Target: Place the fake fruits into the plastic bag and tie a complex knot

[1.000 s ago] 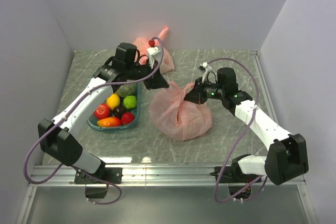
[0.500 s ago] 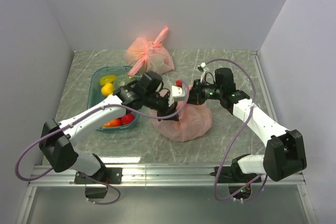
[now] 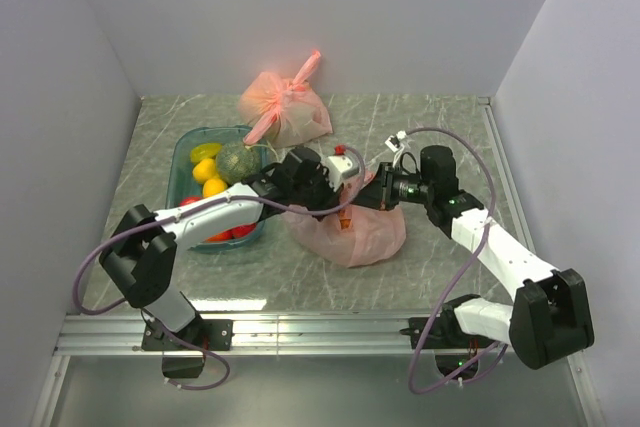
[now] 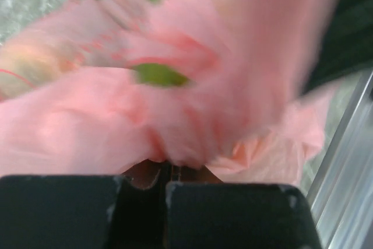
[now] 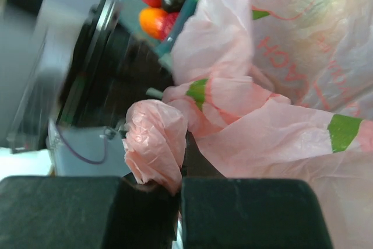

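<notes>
- Grey-green marbled table (image 3: 440,127) is the biggest thing here, with both arms reaching in over the middle of it.
- Salmon-pink plastic bag (image 3: 350,237) sits pretty much dead centre, slumped on the table just right of the tray. It's crinkly, with red print and green patches. The top is bunched up where the two grippers meet.
- Paler pink bag (image 3: 290,112) is near the back wall, tied shut, with a long stiff tail sticking up. It's well apart from the grippers.
- Teal tray (image 3: 176,177) is left of the main bag, partly hidden under the left arm.
- Fake fruits (image 3: 238,160) are in that tray: a green round one, some yellow ones and red ones at the near end. Can't tell what's inside the bag, the plastic is too cloudy.
- Left gripper (image 4: 166,185) is clamped tight on a wad of the bag's pink plastic. That view is blurry, but the fingers are together.
- Right gripper (image 5: 179,188) is also pinched closed on a crumpled fold of the same bag, right by its neck.
</notes>
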You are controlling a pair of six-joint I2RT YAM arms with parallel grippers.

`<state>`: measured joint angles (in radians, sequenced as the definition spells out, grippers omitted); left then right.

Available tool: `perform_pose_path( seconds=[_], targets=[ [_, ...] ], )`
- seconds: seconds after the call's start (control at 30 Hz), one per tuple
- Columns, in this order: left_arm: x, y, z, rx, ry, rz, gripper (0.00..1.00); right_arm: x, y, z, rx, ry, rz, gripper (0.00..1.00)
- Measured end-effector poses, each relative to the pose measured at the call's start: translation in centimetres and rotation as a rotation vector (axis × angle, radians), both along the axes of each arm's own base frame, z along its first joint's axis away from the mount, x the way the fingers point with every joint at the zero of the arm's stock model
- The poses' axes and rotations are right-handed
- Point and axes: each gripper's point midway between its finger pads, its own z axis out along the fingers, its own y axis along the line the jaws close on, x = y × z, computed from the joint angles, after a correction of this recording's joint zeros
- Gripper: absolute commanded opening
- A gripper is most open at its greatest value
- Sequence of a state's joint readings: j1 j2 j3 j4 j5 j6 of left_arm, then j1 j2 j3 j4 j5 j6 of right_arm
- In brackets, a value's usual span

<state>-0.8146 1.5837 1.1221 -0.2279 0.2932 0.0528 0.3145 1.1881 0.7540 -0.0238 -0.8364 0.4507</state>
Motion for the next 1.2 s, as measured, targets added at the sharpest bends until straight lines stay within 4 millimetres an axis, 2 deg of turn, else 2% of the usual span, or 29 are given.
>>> perform_pose_path(
  seconds=[0.2, 0.37, 0.53, 0.57, 0.63, 0.67, 0.73, 0.77, 0.8, 0.9, 0.93, 0.97, 1.03, 1.1, 1.13, 1.2],
  targets=[
    [2.3, -1.0, 1.3, -0.161, 0.085, 0.078, 0.0, -0.1, 0.6, 0.8, 0.109, 0.034, -0.025, 0.0],
    [2.1, -2.7, 1.9, -0.27, 0.165, 0.074, 0.02, -0.2, 1.5, 1.9, 0.196, 0.052, -0.035, 0.0],
    [1.7, -4.2, 2.0, -0.372, 0.27, 0.086, 0.04, -1.0, 2.5, 2.1, 0.223, 0.081, -0.028, 0.0],
    [1.6, -4.5, 2.0, -0.394, 0.292, 0.083, 0.05, -1.1, 2.5, 2.0, 0.218, 0.078, -0.026, 0.15],
    [1.4, -4.8, 2.0, -0.423, 0.32, 0.082, 0.04, -1.6, 2.6, 1.6, 0.196, 0.079, -0.011, 0.32],
    [1.4, -4.9, 2.0, -0.432, 0.328, 0.08, 0.04, -1.9, 2.5, 1.4, 0.173, 0.07, 0.01, 0.53],
    [1.3, -4.9, 1.9, -0.446, 0.338, 0.078, 0.02, -2.3, 2.1, 1.5, 0.112, 0.038, 0.047, 0.64],
    [1.2, -4.9, 1.8, -0.45, 0.34, 0.072, 0.02, -2.4, 1.7, 1.9, 0.078, 0.004, 0.066, 0.79],
    [1.2, -4.8, 1.9, -0.454, 0.341, 0.065, 0.02, -2.5, 1.3, 2.6, 0.052, -0.036, 0.08, 0.87],
    [0.8, -4.7, 1.7, -0.462, 0.344, 0.043, 0.0, -3.3, -0.5, 4.3, -0.025, -0.184, 0.104, 0.87],
    [0.8, -4.7, 1.7, -0.462, 0.346, 0.039, 0.0, -3.8, -1.2, 4.9, -0.044, -0.223, 0.109, 0.85],
    [0.7, -4.7, 1.7, -0.463, 0.347, 0.033, 0.0, -4.3, -2.0, 5.4, -0.059, -0.255, 0.11, 0.78],
    [0.4, -4.7, 1.6, -0.464, 0.352, 0.018, 0.0, -4.5, -3.5, 6.0, -0.077, -0.289, 0.089, 0.75],
    [0.2, -4.6, 1.5, -0.463, 0.354, 0.009, 0.0, -4.0, -5.2, 6.1, -0.087, -0.294, 0.046, 0.65],
    [0.1, -4.6, 1.6, -0.464, 0.354, 0.004, 0.0, -3.5, -5.9, 6.1, -0.089, -0.29, 0.022, 0.55],
    [0.0, -4.7, 1.7, -0.467, 0.355, -0.005, 0.0, -2.2, -7.0, 5.6, -0.094, -0.26, -0.032, 0.48]
  ],
)
